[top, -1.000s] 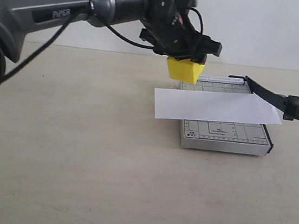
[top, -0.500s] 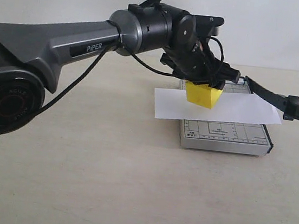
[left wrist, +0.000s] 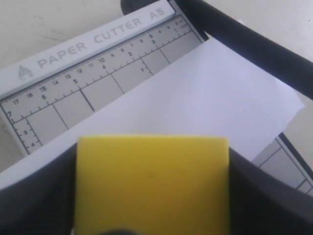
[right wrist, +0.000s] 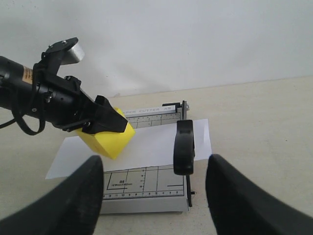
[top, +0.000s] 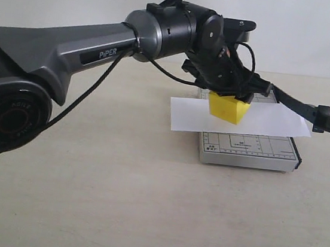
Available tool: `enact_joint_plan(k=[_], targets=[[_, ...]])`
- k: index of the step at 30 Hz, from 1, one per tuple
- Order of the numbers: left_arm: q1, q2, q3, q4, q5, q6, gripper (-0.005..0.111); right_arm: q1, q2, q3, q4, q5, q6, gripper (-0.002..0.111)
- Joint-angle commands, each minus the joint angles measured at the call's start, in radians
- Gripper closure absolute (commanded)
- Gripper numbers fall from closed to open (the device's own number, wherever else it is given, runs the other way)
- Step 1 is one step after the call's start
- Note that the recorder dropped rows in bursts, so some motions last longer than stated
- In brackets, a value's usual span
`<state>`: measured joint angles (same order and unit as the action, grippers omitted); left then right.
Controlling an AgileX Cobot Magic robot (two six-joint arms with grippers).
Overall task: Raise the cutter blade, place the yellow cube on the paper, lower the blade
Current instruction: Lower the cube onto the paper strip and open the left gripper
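The right hand (right wrist: 155,159) is nearest its own camera. Its jaws are spread wide with nothing between them, back from the cutter board (top: 246,151) over the bare desk (top: 113,201).

Farther in, the paper (top: 190,116) lies across the grey board and overhangs it on both sides. The left hand (top: 231,98) is above the sheet, clamped on the yellow cube (top: 228,108) from two sides. The cube is low over the middle of the paper and tilted. Whether its lowest edge touches the sheet cannot be told.

Beyond and to the right, the cutter blade (top: 311,110) slopes up from its hinge at the back of the board. Its thick handle is clear of the board edge and neither hand is on it.

The first step therefore looks done, since the blade is up. The second looks close to its end, with the cube over its spot but not released. Setting the cube flat, letting go, drawing the arm clear and lowering the blade appear to be what is left.

The arm's hub, nearest in the exterior view, carries ring lettering too blurred to read. Along the arm's link is the lettering "PiPER" (top: 114,53). In the left wrist view, the board's top rail reads "PAPER CUTTER A5" (left wrist: 93,39), with ruler numerals beneath it.
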<state>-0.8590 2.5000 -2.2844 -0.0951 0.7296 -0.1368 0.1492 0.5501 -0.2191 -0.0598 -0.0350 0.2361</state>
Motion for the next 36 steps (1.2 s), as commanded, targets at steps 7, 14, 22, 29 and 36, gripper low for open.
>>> enact_joint_plan(k=[7,14,22,29,36], targets=[[-0.002,0.002,-0.009,0.011,-0.026,0.011,0.102,0.001,-0.006,0.001,0.002,-0.014,-0.002,0.05],[-0.002,0.016,-0.009,0.009,-0.042,0.011,0.102,0.001,-0.006,0.001,0.002,-0.014,-0.002,0.05],[-0.002,0.027,-0.009,0.003,-0.047,0.011,0.102,0.001,-0.006,0.001,0.002,-0.014,-0.002,0.05],[-0.003,0.036,-0.009,-0.013,-0.053,0.011,0.102,0.003,-0.006,0.001,0.002,-0.014,-0.002,0.05],[-0.003,0.037,-0.009,-0.013,-0.078,0.015,0.102,0.003,-0.006,0.001,0.002,-0.014,-0.002,0.05]])
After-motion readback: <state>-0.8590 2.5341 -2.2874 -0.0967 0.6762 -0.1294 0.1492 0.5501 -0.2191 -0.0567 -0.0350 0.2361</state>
